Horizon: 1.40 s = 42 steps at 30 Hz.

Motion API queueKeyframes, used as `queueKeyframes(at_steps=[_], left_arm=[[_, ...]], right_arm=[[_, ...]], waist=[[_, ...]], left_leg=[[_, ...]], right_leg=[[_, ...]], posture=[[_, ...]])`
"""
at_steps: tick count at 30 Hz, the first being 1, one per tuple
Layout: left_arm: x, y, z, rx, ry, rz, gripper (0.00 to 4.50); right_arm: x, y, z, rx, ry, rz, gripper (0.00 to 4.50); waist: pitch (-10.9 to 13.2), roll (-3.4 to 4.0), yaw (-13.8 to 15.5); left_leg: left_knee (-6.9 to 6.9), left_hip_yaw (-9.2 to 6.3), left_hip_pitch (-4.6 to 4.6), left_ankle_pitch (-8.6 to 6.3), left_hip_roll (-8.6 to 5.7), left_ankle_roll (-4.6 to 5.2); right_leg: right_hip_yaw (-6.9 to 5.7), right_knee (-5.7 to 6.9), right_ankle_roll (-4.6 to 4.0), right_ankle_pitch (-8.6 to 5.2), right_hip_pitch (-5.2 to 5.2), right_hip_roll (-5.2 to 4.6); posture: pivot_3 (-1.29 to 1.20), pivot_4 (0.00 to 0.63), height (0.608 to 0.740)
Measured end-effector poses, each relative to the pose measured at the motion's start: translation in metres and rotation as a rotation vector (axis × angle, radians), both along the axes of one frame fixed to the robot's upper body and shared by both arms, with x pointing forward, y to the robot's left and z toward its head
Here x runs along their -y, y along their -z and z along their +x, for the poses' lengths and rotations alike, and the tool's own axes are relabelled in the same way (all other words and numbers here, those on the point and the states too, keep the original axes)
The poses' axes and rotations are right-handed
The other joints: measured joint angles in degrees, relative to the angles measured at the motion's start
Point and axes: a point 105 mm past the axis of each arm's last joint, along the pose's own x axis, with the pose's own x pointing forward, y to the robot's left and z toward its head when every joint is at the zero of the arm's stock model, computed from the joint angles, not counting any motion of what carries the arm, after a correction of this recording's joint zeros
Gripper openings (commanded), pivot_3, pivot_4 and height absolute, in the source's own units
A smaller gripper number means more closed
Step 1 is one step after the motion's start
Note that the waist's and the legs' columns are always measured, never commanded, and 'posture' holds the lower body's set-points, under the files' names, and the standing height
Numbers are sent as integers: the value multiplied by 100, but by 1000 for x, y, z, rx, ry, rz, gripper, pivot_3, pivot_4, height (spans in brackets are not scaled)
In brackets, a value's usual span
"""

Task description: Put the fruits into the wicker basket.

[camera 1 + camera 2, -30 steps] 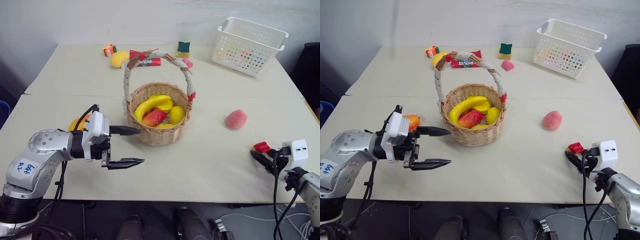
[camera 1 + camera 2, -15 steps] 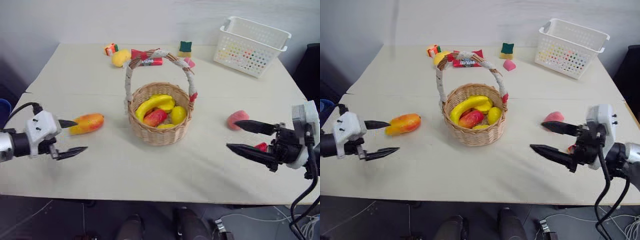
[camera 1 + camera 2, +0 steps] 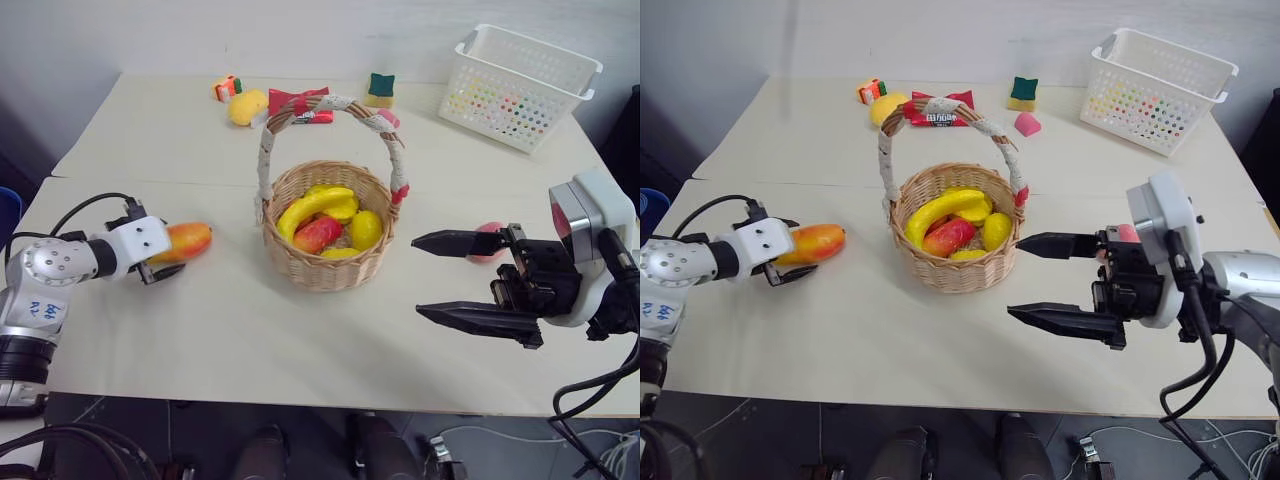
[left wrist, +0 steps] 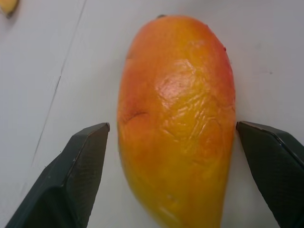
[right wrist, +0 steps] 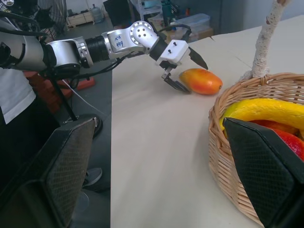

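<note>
My right tool [image 3: 1040, 280] hangs nearest, above the desk [image 3: 890, 340] on the right, pointing sideways toward the wicker basket [image 3: 955, 265], fingers spread wide, nothing between them. One finger [image 3: 1060, 244] sits high, the other [image 3: 1060, 320] lower.

My left tool [image 3: 165, 262] is at the left side of the desk, low by the surface, spread wide around the near end of the mango [image 3: 182, 240]. In the left wrist view the mango [image 4: 178, 118] lies between the two fingers [image 4: 76, 175] with a gap on each side, not gripped. Mango rests on the desk, well left of the basket, apart from it.

Basket stands mid-desk, upright, tall handle [image 3: 335, 105] wrapped in white and red cloth arching over it. Inside: a banana [image 3: 312, 205] on top, a red-orange fruit [image 3: 318, 234] under it, a yellow lemon-like piece [image 3: 365, 230] beside it, more yellow behind.

A pink peach [image 3: 487, 243] lies on the desk right of the basket, partly hidden behind my right tool.

Far side of the desk: a yellow fruit [image 3: 244, 106], a small orange and green toy [image 3: 226, 88] beside it, a red snack packet [image 3: 300, 100] behind the handle, a green and yellow sponge [image 3: 380, 88], a pink piece [image 3: 1027, 123] near it. White plastic basket [image 3: 525, 85] at the far right corner.
</note>
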Motion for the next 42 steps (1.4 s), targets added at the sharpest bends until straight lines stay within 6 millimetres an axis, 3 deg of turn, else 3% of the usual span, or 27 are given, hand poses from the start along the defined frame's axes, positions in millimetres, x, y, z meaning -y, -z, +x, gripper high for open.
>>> queueKeyframes(at_steps=[2, 8, 9, 15, 18, 21, 24, 28, 33, 38, 42], left_arm=[[-2, 0, 4, -4, -12, 7, 4313], [1, 3, 10, -7, -11, -12, 2752], [1, 2, 10, -9, -9, -13, 2690], [8, 4, -4, -67, 42, -84, 2690], [26, -1, -38, -184, 169, -258, 2690], [59, -30, -73, -288, 364, -435, 2690], [92, -77, -82, -259, 495, -538, 2690], [130, -113, -62, -134, 521, -570, 2690], [176, -104, -28, -135, 474, -546, 2690], [197, -89, -12, -151, 454, -525, 4307], [187, -86, -18, -183, 466, -543, 4467]], right_arm=[[0, -2, 2, 7, 7, 7, 4484], [-3, 1, 4, -4, 13, 18, 4500], [-3, 1, 4, -4, 14, 18, 4500], [-4, 0, 5, -12, 27, 32, 4500], [-2, 1, 5, -20, 36, 35, 4500], [-1, 2, 6, -25, 46, 34, 4500], [0, 3, 7, -24, 56, 32, 4500], [3, 3, 9, -20, 84, 31, 4500], [4, 3, 12, -14, 112, 29, 4500], [9, 7, 21, -13, 192, 39, 4500], [27, 20, 39, -25, 375, 22, 4500]], waist=[[2, -3, 10], [2, -5, 10], [2, -5, 11], [2, -5, -7], [3, -6, -46], [4, -8, -46], [4, -8, 39], [3, -7, 28], [4, -8, -14], [4, -8, -28], [4, -8, -34]], left_leg=[[30, -1, 0, -3, 0, 5], [57, -1, 17, -21, -2, 38], [57, -2, 17, -21, 0, 38], [55, -2, 13, -21, 4, 35], [54, -5, 4, -25, 14, 27], [55, -21, 2, -25, 13, 25], [60, -33, 7, -21, -2, 33], [60, -29, 34, -21, -11, 34], [59, -22, 28, -17, -9, 26], [60, -23, 20, -15, -12, 21], [60, -24, 20, -11, -12, 14]], right_leg=[[1, 9, 0, 0, 2, 1], [9, 32, 3, 2, 16, -2], [9, 32, 2, 2, 16, -1], [9, 43, 2, 2, 15, -2], [6, 37, 2, 2, 11, -3], [-5, 29, 1, 2, 20, -7], [-10, 18, 1, 2, 28, -11], [-4, 20, 2, 2, 52, 1], [15, 39, 8, 5, 35, 27], [27, 42, 8, 5, 13, 28], [35, 41, 8, 5, 12, 23]], posture=[[0, 150, 740], [0, 150, 740], [0, 150, 740], [0, 150, 740], [0, 150, 740], [0, 150, 740], [0, 150, 740], [0, 150, 740], [0, 150, 740], [0, 150, 740], [0, 150, 740]])
